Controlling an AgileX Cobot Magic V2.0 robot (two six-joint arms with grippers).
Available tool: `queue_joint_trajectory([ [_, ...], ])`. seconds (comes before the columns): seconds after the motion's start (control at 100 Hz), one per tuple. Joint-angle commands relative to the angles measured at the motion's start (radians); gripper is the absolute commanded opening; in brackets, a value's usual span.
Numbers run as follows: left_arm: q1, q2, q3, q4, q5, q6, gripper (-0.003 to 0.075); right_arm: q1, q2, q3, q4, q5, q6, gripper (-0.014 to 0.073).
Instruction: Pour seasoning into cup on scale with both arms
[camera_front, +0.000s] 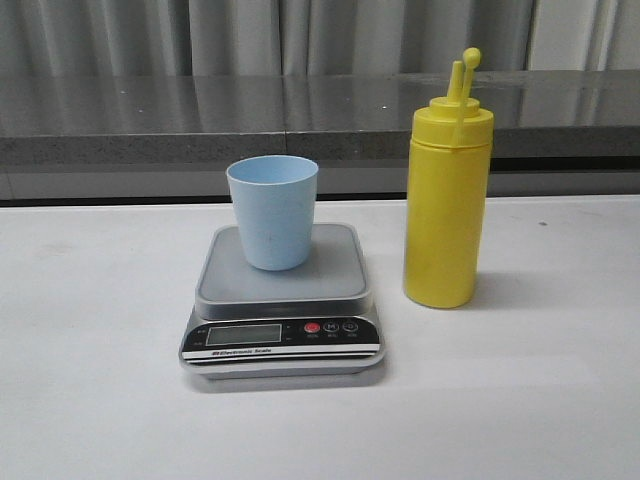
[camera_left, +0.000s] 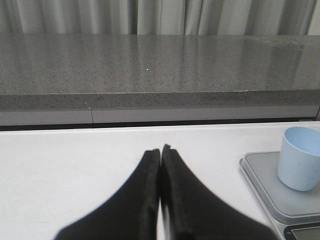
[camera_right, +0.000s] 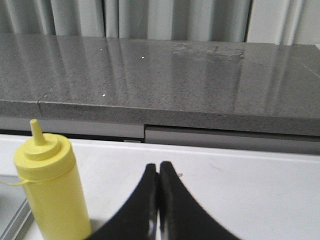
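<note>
Pour not begun: cup on scale, bottle untouched, both claws empty.

Nearest the front edge of the table (camera_front: 90, 400), the scale (camera_front: 282, 335) sits about mid-width, display facing forward; its reading is too small to make out. The cup (camera_front: 273, 211) stands upright on the scale's grey platform, toward its back edge; contents can't be seen. Just beside the scale, toward the right edge, the bottle (camera_front: 446, 196) stands upright on the table, its tethered cap standing up beside the nozzle. The left claw (camera_left: 160, 155) is pressed together, gripping nothing, well left of the scale. The right claw (camera_right: 158, 170) is likewise pinched closed and empty, right of the bottle. My read: 0 steps done; grasping, tilting and pouring all remain.
</note>
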Motion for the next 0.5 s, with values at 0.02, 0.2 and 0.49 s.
queue_joint_trajectory([
  [0.02, 0.0, 0.01, -0.027, -0.013, -0.071, -0.008, -0.002, 0.045, 0.012, -0.039, -0.023, -0.087, 0.001, 0.0007],
  [0.2, 0.0, 0.01, -0.027, -0.013, -0.071, -0.008, -0.002, 0.137, 0.051, -0.038, -0.023, -0.089, 0.001, 0.037],
  [0.49, 0.0, 0.01, -0.027, -0.013, -0.071, -0.008, -0.002, 0.164, 0.235, -0.037, -0.028, -0.149, 0.002, 0.0638],
])
